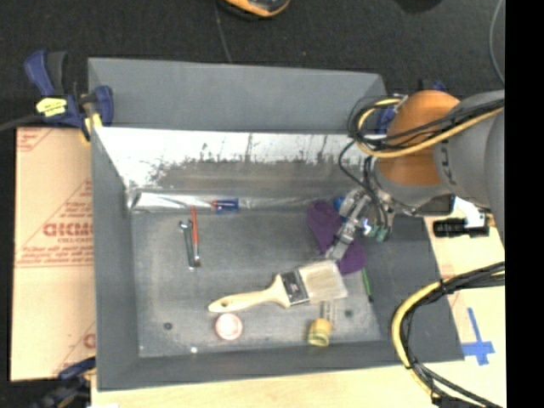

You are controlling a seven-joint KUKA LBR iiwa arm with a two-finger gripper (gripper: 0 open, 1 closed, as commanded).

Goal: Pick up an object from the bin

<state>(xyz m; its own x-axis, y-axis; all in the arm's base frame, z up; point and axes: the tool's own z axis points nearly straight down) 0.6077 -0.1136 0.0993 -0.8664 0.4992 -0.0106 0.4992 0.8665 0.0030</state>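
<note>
Purple cloth (323,223) lies under the end effector (347,235), tilted down-left.

Under my claw (350,233): a purple crumpled thing (323,223).
From here I read it as a dark purple, soft-looking, lumpy piece, perhaps cloth, though I can't tell its kind for sure. It lies low and slack, directly beneath the claw. One lobe spreads out to the view's left of the claw and slightly above it, another pokes out just below the claw, and the part between them is hidden by the claw.
</note>
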